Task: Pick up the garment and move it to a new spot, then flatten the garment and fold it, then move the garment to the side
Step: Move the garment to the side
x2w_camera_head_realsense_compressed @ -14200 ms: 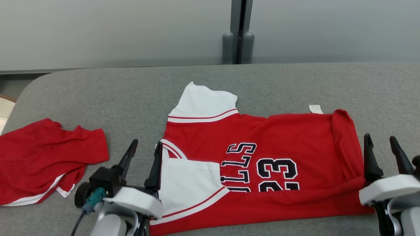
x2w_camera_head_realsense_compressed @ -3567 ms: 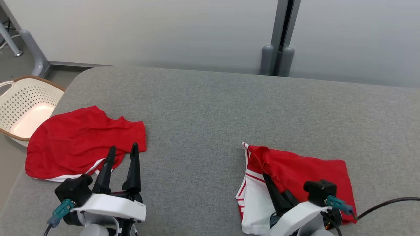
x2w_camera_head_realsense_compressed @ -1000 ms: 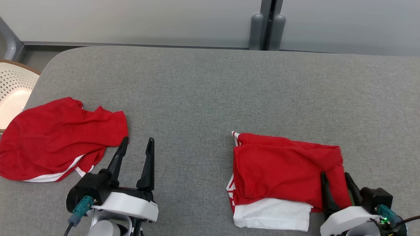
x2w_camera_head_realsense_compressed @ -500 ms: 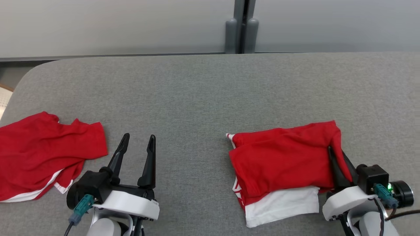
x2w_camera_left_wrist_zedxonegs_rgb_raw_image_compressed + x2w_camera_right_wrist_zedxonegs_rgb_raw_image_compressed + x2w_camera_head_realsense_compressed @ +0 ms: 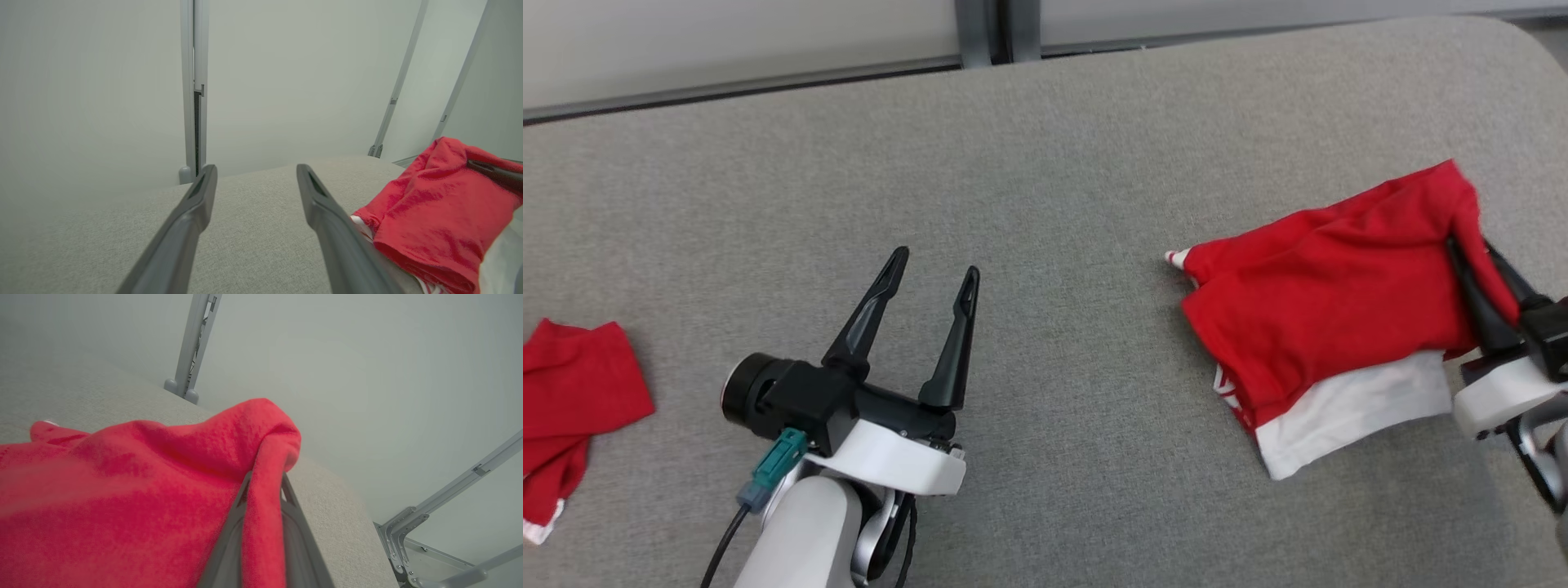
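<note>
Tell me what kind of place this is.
Probably a lab or office test area for folding clothes. A big grey padded table has plain pale partition walls and metal posts behind it, and on it are a folded red and white shirt and another red garment.

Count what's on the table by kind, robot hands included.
Garments: 2, the folded red-and-white jersey and a red garment at the left edge
Robot hands: 2, the left hand open, the right hand shut on the jersey's edge
Total: 4

Table (image 5: pixel 1078 367) seemingly open left of garment (image 5: pixel 1323 286)
</note>
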You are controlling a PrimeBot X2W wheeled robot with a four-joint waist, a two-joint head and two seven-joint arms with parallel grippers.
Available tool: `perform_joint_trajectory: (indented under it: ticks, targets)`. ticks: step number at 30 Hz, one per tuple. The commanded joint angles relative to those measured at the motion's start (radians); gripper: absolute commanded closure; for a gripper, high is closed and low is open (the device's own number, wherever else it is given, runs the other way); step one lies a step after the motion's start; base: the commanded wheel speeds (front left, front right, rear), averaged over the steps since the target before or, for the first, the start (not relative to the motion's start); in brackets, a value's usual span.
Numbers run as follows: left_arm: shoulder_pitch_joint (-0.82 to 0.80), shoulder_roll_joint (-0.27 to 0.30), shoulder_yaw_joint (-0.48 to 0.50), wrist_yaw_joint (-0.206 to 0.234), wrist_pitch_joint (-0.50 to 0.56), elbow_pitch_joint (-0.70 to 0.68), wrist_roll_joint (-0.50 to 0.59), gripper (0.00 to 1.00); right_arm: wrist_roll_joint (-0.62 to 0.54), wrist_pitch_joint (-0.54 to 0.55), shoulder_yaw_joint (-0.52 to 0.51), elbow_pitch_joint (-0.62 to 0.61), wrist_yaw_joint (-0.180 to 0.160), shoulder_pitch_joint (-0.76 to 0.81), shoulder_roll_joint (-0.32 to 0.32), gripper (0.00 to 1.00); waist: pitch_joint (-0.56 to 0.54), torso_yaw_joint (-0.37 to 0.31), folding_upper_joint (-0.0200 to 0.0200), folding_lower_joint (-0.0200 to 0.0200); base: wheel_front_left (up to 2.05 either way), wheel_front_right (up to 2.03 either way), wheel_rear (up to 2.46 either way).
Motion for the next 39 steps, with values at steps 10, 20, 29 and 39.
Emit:
perform_joint_trajectory:
  ticks: [10, 20, 29, 39]
  targets:
    - [-0.155, 0.043, -0.077, -0.032, -0.002, -0.065, 0.092, 0.0, -0.025, -0.003, -0.067, 0.1, -0.002, -0.161, -0.197, 1.0, 0.23, -0.073, 0.0, -0.0001, 0.0, 0.0, 0.0]
    - [-0.197, 0.061, -0.092, -0.034, -0.001, -0.099, 0.088, 0.0, -0.067, -0.003, -0.227, 0.229, -0.002, -0.238, -0.239, 1.0, 0.278, -0.052, 0.0, -0.0001, 0.0, 0.0, 0.0]
    - [-0.191, 0.057, -0.091, -0.025, -0.002, -0.079, 0.071, 0.0, -0.093, -0.003, -0.303, 0.249, -0.002, -0.26, -0.206, 0.0, 0.245, -0.027, 0.0, -0.0001, 0.0, 0.0, 0.0]
    - [-0.134, 0.022, -0.061, 0.001, -0.002, -0.038, 0.02, 0.0, -0.059, -0.003, -0.314, -0.069, -0.002, -0.118, 0.002, 0.0, 0.069, 0.045, 0.0, -0.0001, 0.0, 0.0, 0.0]
